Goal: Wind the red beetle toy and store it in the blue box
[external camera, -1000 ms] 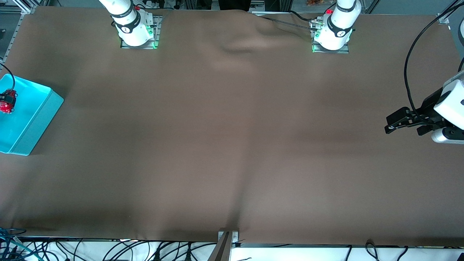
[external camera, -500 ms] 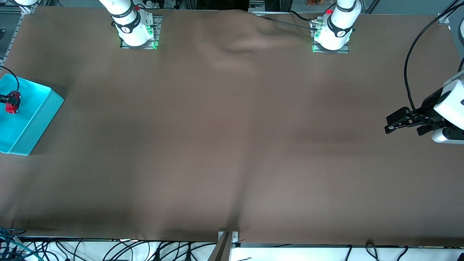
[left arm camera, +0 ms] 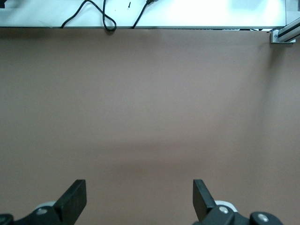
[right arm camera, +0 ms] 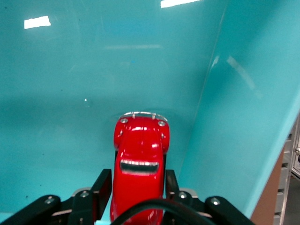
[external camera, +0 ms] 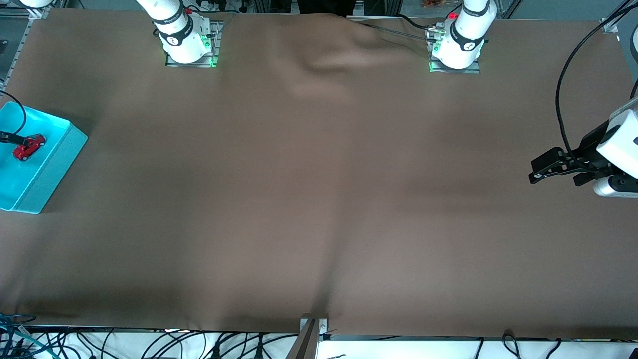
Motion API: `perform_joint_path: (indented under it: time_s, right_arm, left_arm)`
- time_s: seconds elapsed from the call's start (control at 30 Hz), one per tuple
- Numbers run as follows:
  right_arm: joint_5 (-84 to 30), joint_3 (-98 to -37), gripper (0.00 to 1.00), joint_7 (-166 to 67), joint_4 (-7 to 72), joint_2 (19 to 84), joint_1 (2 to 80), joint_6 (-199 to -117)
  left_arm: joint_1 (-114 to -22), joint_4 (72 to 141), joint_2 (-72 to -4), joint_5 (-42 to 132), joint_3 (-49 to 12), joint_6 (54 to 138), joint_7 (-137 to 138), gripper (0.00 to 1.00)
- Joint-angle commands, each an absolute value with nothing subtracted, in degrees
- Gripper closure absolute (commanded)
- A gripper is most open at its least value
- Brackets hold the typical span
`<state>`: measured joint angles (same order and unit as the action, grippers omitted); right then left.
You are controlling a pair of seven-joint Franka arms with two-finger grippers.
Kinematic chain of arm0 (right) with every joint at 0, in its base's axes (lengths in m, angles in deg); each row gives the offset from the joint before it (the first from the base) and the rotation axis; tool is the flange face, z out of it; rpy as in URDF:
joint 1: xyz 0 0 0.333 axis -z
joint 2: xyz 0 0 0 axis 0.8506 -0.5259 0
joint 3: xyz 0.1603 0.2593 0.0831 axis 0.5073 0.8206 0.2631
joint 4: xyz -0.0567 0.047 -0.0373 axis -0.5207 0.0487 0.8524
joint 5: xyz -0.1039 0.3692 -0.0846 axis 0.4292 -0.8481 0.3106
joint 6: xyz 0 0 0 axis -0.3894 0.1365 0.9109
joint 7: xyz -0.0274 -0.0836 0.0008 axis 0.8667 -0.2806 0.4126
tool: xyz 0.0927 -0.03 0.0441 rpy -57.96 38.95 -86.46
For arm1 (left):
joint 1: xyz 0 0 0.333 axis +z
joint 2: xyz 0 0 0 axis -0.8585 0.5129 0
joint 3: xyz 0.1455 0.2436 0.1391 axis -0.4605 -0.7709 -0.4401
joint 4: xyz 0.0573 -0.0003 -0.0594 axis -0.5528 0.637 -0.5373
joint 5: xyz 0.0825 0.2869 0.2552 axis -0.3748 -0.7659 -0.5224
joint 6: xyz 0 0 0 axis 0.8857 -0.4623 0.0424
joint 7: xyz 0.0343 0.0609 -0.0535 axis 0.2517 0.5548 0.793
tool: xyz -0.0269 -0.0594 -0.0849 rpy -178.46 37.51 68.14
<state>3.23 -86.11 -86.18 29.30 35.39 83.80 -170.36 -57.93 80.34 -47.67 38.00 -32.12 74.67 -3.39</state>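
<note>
We saw only brown cloth [external camera: 319, 199] across the table, nothing blocking either arm. In the blue box [external camera: 55, 162] at the right arm's end sat the red beetle toy [right arm camera: 140, 159], the right gripper [right arm camera: 136, 187] pinching its sides (near one wall). The left gripper [left arm camera: 139, 199] waited spread over bare cloth

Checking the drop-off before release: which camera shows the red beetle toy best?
The right wrist view: the red beetle toy is clear at its lower middle, between the right gripper fingers, inside the blue box. The front view shows it only as a small red speck in the box. The left wrist view shows only bare table under the waiting left gripper.
</note>
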Motion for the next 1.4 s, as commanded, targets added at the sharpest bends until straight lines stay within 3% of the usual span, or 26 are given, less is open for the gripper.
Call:
perform_joint_path:
  time_s: [0.0,0.23,0.37,1.37]
  right_arm:
    - [1.93,-85.45,0.13,-87.98,28.19,35.81,84.82,-169.08]
    - [2.02,-85.27,0.11,-87.98,28.19,36.87,84.82,-167.42]
    - [2.02,-84.48,0.0,-87.63,28.11,37.74,84.73,-167.24]
    - [3.51,-82.81,0.0,-87.89,25.83,44.16,84.55,-155.12]
  left_arm:
    - [-58.09,80.39,-47.98,37.35,-32.18,74.09,-4.86,0.0]
    - [-58.09,80.65,-47.98,37.35,-32.18,74.09,-4.86,0.0]
    - [-58.09,80.56,-47.98,37.35,-32.18,74.09,-4.86,0.0]
    - [-58.09,80.91,-47.98,37.35,-32.09,74.09,-4.86,0.0]
